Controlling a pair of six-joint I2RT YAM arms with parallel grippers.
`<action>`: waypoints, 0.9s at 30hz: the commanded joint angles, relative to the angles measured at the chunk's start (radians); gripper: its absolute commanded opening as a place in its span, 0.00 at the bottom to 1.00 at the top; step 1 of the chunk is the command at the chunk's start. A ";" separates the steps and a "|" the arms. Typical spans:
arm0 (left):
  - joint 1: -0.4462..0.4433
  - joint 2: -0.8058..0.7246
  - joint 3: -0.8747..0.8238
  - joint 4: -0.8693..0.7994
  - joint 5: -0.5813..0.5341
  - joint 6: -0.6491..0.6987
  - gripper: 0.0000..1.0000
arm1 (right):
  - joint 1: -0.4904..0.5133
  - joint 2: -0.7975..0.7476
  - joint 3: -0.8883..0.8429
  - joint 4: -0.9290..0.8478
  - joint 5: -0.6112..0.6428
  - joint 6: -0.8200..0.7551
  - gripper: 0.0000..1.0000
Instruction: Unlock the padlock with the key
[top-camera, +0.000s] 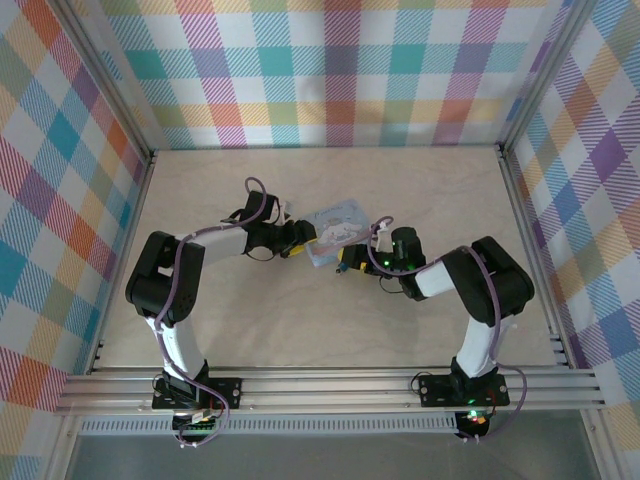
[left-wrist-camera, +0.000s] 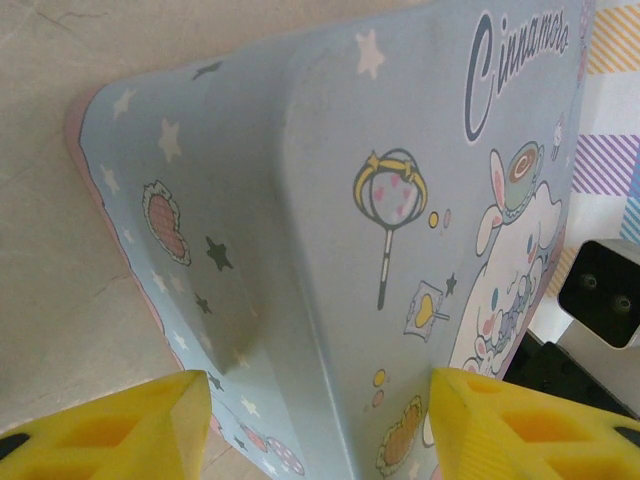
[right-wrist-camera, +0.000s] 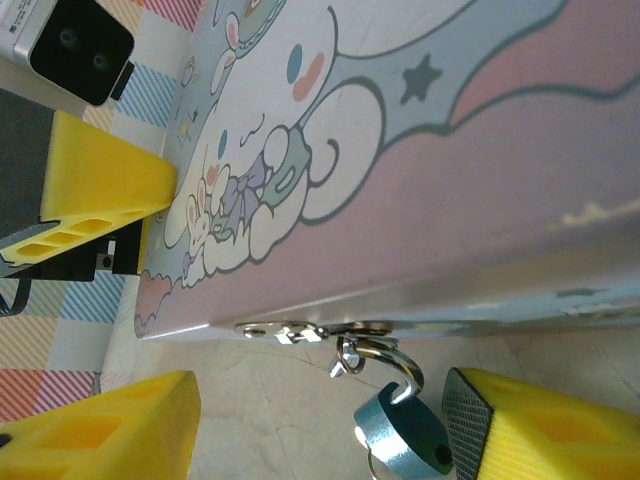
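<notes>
Yellow fingers (left-wrist-camera: 110, 430) of the left claw (left-wrist-camera: 318, 400) press against either face of the pale blue tin (left-wrist-camera: 330, 150), closed on one end of it at a middling spread; the tin, printed with stars and a long-eared cartoon figure, sits between the two arms near the middle of the surface (top-camera: 200, 180); on its long edge a silver hasp (right-wrist-camera: 300, 330) carries the padlock (right-wrist-camera: 400, 440), which hangs by its shackle just below that edge; the right claw (right-wrist-camera: 320, 400) stands open around it, the padlock between its fingers and close beside one of them; whether they touch I cannot tell.
</notes>
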 joint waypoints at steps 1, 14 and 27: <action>-0.018 0.006 -0.024 -0.106 -0.049 -0.003 0.58 | 0.009 0.027 0.024 0.042 -0.026 0.012 0.61; -0.026 0.006 -0.006 -0.121 -0.061 0.001 0.58 | 0.010 0.046 0.013 0.043 -0.031 0.019 0.33; -0.028 0.008 0.000 -0.127 -0.064 0.001 0.58 | 0.010 0.047 -0.003 0.028 -0.005 0.027 0.14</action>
